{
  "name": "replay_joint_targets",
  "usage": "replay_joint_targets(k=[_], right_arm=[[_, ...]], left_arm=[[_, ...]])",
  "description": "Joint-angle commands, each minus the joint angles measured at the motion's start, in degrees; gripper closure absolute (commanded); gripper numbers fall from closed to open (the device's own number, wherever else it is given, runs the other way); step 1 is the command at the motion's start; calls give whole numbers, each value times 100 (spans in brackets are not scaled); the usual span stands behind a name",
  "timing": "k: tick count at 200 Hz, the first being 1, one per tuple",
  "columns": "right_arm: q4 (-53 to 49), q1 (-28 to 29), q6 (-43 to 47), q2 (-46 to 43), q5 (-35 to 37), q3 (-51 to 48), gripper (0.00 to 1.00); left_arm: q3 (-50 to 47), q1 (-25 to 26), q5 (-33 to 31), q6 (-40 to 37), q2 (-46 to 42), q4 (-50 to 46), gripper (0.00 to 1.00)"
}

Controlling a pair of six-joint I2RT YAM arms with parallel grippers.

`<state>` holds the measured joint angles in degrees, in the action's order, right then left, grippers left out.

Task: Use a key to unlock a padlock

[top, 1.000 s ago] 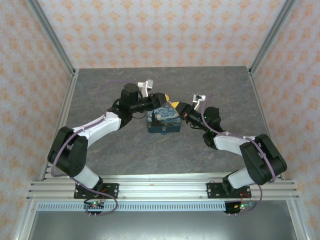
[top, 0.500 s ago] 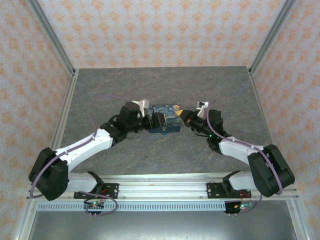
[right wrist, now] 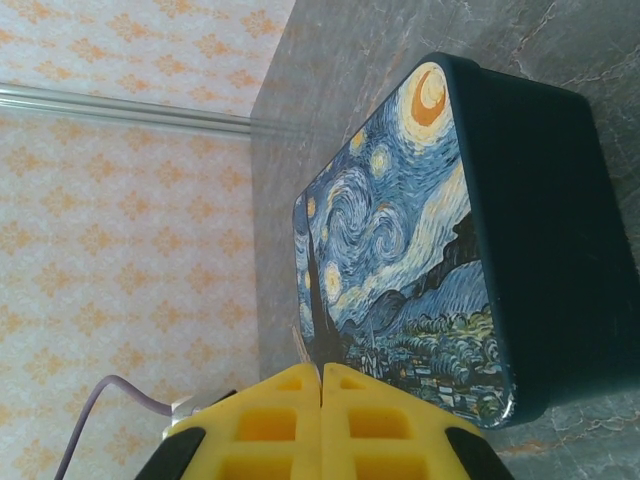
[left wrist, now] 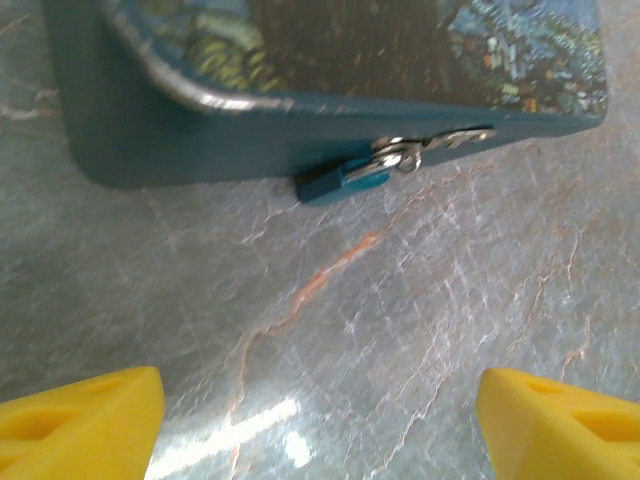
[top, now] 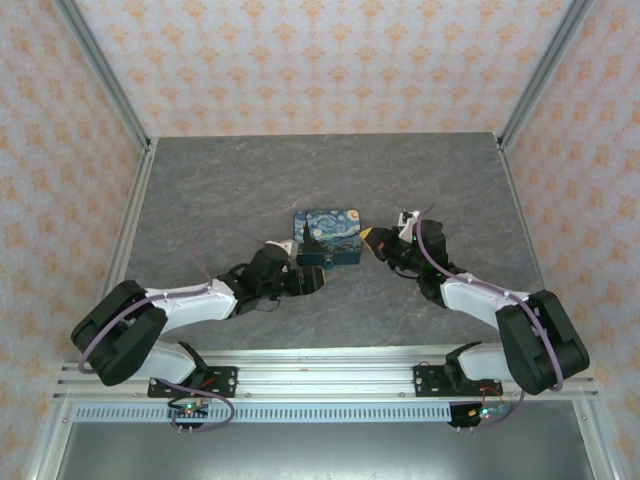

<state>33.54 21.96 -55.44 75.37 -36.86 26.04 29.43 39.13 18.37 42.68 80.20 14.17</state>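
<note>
The tiny teal-blue padlock (left wrist: 345, 180) hangs on the front wall of the Starry-Night box (left wrist: 200, 140), its thin metal shackle (left wrist: 402, 154) through the box's latch. My left gripper (left wrist: 320, 420) stands open low over the table, a short way in front of the padlock, with nothing between its yellow fingertips (left wrist: 85, 415). In the top view the left gripper (top: 312, 280) is at the box's near edge. My right gripper (right wrist: 321, 372) is shut on the key (right wrist: 301, 346), a thin pale sliver poking out of the tips. The right gripper (top: 371, 238) is beside the box's right end.
The painted box (top: 328, 232) lies in the middle of the grey marble table (top: 450, 180). Patterned walls and metal frame posts (top: 105, 75) close in the sides and back. Bare table lies behind the box and to both sides.
My left arm has drawn back from the right gripper above the box and swung down to its near side, facing the padlock. The right gripper has moved lower and a little sideways.
</note>
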Motion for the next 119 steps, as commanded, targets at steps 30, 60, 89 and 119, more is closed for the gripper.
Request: replay_joint_targets(k=[30,60,89,119], right_arm=[[1154,-25,66,609,73,-248,100],[1252,-23,114,797,85,-190,100],[1243,-18,134,953,48,-100,100],[1250,-31,110,1049,30,-34,100]], left_arm=[[198,16,-109,-726,525,892,20],[370,-70,-245,-1023,740,1045,22],[577,-174,-119,-1110,1112,1331,24],[789,-178,39,-1100,1563,1614,27]])
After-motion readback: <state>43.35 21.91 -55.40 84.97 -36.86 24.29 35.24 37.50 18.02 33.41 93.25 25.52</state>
